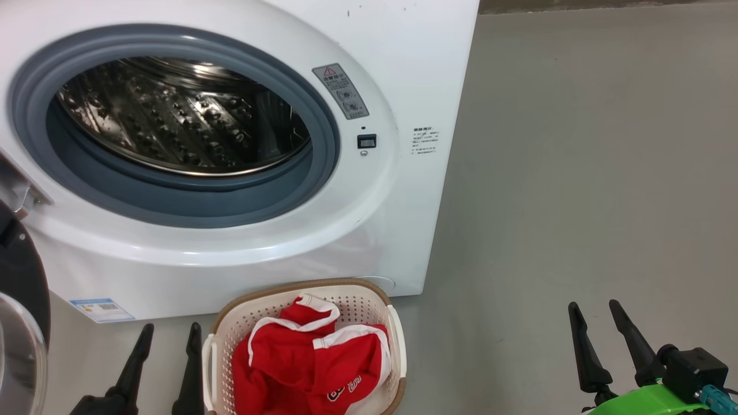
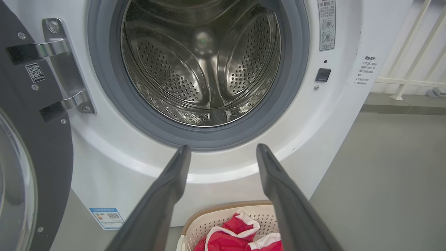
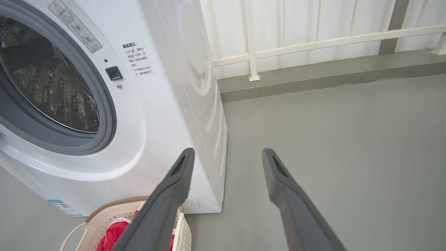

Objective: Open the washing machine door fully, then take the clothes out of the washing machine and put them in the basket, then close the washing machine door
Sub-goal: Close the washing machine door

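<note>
The white washing machine [image 1: 403, 52] stands with its round opening uncovered and its steel drum [image 2: 202, 69] bare. Its black-rimmed door [image 1: 20, 300] is swung out at the far left, hinges [image 2: 59, 66] showing. The red clothes [image 1: 311, 363] with white trim lie in the cream basket [image 1: 363, 297] on the floor before the machine, also seen as clothes [image 2: 240, 237] in the basket [image 2: 209, 216] under my left fingers. My left gripper [image 1: 169, 333] is open just left of the basket, nothing in it. My right gripper [image 1: 595, 309] is open over bare floor to the right.
Grey floor [image 1: 576, 173] spreads to the right of the machine. A white railing [image 3: 313, 38] on a low kerb runs behind it. A blue label [image 1: 101, 309] sits low on the machine's front.
</note>
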{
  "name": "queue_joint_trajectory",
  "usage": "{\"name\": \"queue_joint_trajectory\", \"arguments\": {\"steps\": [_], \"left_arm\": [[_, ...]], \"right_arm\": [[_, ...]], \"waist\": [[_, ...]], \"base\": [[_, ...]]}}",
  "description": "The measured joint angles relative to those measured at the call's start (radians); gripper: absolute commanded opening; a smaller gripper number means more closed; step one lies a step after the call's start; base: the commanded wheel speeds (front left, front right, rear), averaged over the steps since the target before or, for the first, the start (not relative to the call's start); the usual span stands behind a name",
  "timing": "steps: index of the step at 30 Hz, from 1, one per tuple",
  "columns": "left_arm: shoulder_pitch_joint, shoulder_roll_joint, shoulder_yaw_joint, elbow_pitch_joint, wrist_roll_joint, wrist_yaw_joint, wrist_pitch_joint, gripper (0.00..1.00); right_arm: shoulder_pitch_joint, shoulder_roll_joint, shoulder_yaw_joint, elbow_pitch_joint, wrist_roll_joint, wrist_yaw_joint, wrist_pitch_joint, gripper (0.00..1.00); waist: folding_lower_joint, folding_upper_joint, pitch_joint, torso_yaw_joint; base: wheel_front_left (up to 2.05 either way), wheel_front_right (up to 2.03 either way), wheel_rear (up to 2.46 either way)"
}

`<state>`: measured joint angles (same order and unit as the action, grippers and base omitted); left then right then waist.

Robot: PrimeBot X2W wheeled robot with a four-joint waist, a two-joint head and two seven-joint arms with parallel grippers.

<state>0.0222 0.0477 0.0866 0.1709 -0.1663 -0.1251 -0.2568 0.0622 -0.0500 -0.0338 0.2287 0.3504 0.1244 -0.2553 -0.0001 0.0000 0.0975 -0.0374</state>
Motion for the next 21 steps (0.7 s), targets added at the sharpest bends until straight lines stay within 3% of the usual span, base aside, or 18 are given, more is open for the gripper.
{"name": "queue_joint_trajectory", "arguments": {"steps": [10,21], "left_arm": [[0.0,-0.002,0.0,0.0,0.017,0.0,0.0,1.0],[0.0,-0.003,0.003,-0.002,0.017,0.0,0.0,1.0]], "right_arm": [[0.0,0.001,0.005,0.001,0.0,0.0,0.0,1.0],[0.0,0.001,0.005,0.0,0.0,0.0,0.0,1.0]], "waist": [[0.0001,0.0,-0.003,0.002],[0.0001,0.0,0.005,0.007]], "base": [[-0.13,0.13,0.0],[-1.09,1.09,0.0]]}}
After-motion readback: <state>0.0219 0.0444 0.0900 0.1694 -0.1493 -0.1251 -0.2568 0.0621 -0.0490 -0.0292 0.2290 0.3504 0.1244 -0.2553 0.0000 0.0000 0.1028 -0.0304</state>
